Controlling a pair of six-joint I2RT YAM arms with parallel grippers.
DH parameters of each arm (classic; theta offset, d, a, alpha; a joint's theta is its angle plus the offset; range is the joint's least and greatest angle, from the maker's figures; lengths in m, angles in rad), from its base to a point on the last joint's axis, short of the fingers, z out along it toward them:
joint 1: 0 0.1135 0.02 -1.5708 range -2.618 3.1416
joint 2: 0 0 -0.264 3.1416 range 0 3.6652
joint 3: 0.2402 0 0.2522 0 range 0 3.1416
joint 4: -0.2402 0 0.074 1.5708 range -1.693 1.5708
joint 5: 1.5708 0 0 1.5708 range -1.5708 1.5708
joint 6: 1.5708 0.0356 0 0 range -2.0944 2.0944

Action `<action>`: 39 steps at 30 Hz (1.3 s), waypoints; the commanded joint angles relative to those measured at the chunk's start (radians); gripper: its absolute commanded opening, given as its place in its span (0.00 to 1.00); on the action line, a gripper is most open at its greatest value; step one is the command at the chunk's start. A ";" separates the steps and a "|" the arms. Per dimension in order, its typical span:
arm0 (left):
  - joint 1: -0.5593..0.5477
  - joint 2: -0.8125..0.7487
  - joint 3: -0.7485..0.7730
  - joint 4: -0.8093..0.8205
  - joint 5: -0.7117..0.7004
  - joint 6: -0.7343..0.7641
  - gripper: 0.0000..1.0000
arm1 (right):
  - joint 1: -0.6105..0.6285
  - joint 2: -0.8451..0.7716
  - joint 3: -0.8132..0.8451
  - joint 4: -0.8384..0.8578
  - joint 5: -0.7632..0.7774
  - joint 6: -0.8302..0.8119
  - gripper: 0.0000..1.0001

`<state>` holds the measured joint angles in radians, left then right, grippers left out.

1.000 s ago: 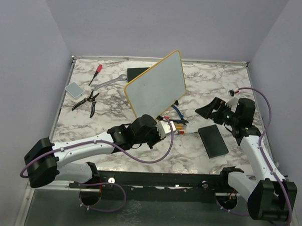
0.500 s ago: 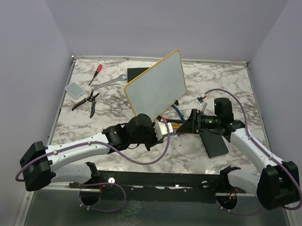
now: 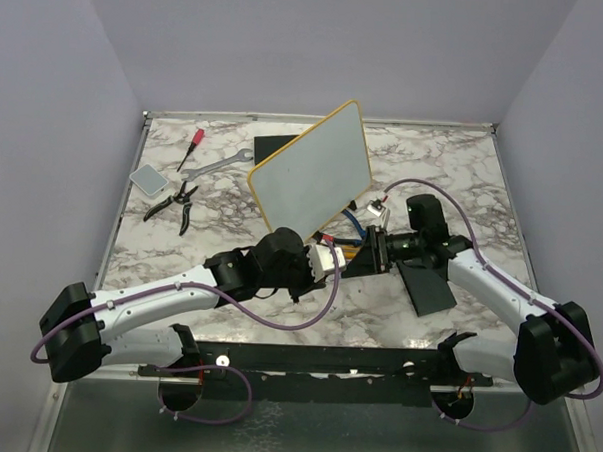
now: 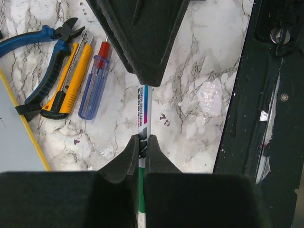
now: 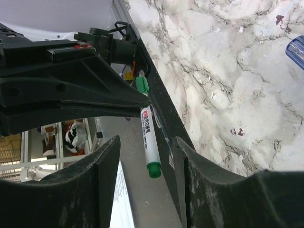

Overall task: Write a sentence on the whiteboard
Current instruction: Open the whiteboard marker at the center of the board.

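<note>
While my left pincer (image 4: 142,142) is clamped tight on the marker (image 4: 143,111), the marker's far end runs straight out ahead of it toward my right pincer (image 5: 145,156). That one's fingers stand apart, with the green cap (image 5: 153,169) lying in the gap and touching neither side.

The whiteboard (image 3: 314,177) stands tilted just beyond my left pincer and a little to its left. Its yellow rim shows at the edge of my left wrist view. Its face shows no writing, so I judge the task has barely started and the cap has to come off first. I cannot make out what props the board up.

The risk is in the pull. If my right pincer closes off-centre on the cap, it will cock the marker sideways in my left grip. If the cap is stiff, the pull could drag the whole marker out of my left fingers, or it could come free with a jerk.

On the table beside my left pincer lie the pliers (image 4: 42,57), the utility knife (image 4: 71,80) and the screwdriver (image 4: 95,80), so a dropped marker could land among them. A sudden lurch by my left arm could also knock the leaning board over.
</note>
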<state>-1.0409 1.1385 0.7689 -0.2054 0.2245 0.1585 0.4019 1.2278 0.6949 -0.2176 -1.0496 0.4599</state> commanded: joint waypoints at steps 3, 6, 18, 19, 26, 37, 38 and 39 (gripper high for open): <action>0.005 0.014 0.009 -0.002 0.007 0.014 0.00 | 0.025 0.022 0.017 0.022 -0.032 -0.013 0.49; 0.007 0.019 0.010 -0.002 0.013 0.011 0.00 | 0.044 0.030 0.016 0.037 -0.036 -0.004 0.48; 0.017 0.024 0.017 -0.002 0.016 0.010 0.00 | 0.080 0.042 -0.010 0.113 -0.030 0.041 0.35; 0.018 0.023 0.017 -0.001 0.015 0.009 0.00 | 0.082 0.046 -0.010 0.111 -0.026 0.038 0.35; 0.019 0.020 0.015 -0.001 0.021 0.010 0.00 | 0.087 0.062 -0.008 0.096 -0.009 0.019 0.30; 0.029 0.009 0.013 -0.002 0.012 0.009 0.00 | 0.090 0.062 -0.016 0.095 0.071 -0.002 0.00; 0.033 0.007 0.017 -0.002 0.010 0.004 0.01 | 0.090 0.054 -0.020 0.101 0.101 -0.004 0.00; 0.040 0.004 0.018 -0.002 0.008 -0.002 0.07 | 0.091 0.040 -0.027 0.113 0.123 -0.002 0.00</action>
<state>-1.0176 1.1576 0.7692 -0.2287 0.2249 0.1612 0.4778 1.2934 0.6899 -0.1326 -1.0008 0.4686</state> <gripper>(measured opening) 0.019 0.046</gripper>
